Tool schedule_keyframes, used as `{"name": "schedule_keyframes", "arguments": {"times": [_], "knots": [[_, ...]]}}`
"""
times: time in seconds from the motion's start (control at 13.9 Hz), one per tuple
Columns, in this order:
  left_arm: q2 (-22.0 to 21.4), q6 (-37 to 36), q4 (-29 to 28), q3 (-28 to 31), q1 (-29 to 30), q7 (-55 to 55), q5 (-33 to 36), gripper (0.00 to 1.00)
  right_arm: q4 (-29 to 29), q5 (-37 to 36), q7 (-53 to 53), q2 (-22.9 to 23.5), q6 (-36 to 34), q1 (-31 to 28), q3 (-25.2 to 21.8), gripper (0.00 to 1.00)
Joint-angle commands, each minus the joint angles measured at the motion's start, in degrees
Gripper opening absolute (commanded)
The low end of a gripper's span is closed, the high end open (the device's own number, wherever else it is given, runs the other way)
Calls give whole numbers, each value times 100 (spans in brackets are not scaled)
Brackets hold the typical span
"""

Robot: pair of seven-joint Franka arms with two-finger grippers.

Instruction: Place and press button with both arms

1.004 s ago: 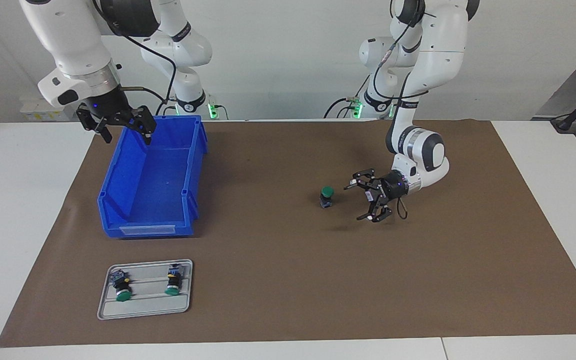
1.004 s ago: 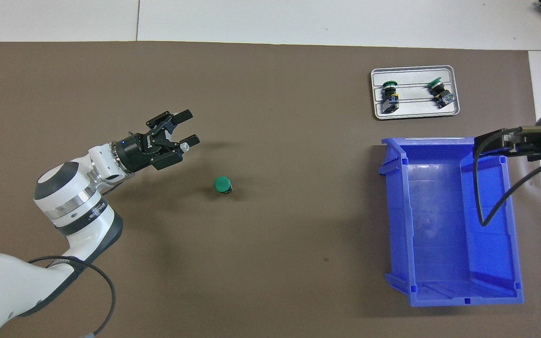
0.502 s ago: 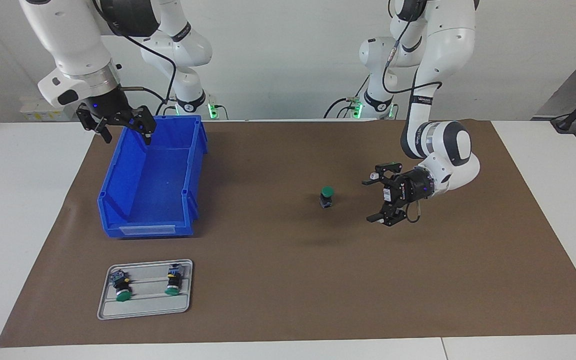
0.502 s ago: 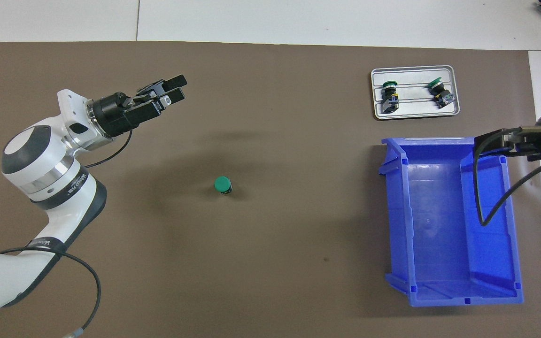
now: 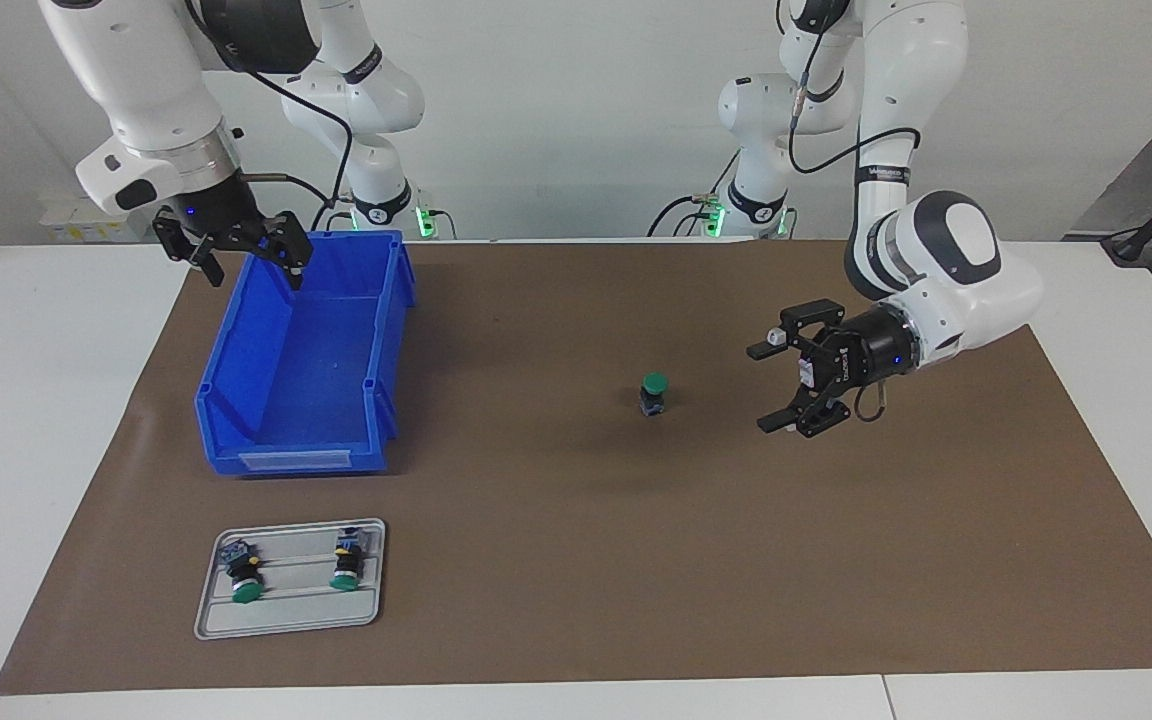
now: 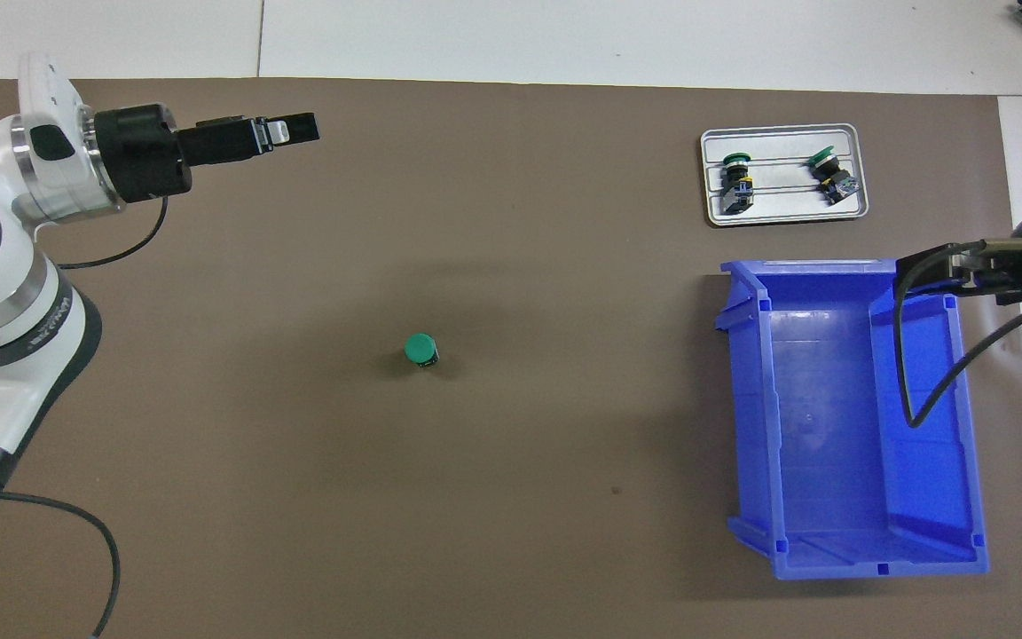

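Green-capped button is standing placed on table mat, unpressed; left pincer and right pincer hanging released, empty.

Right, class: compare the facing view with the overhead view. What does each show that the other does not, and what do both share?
Only the facing view shows the arms' bases and the wall. Only the overhead view looks straight down into the bin. Both share the upright button on the brown mat, the tray holding two more buttons, and the left gripper, open and empty, apart from the button.
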Motion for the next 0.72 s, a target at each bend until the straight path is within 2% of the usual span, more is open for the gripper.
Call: {"name": "schedule_keyframes", "arguments": {"times": [0.0, 0.14, 0.29, 0.57, 0.65], "knots": [[-338, -62, -57, -29, 37, -969, 1667, 99, -42, 133, -171, -50, -42, -59, 32, 100], [-453, -72, -57, -90, -34, -1664, 2952, 98, -42, 124, -171, -50, -42, -59, 32, 100], [-480, -54, -57, -91, -392, -2516, 3815, 98, -42, 124, -171, -50, -51, -59, 32, 100], [-471, 112, -57, -91, -1262, -4607, 6388, 98, -42, 124, -171, -50, -42, -59, 32, 100], [-471, 147, -66, -99, -1438, -5108, 6856, 98, -42, 124, -171, -50, -51, -59, 32, 100]]}}
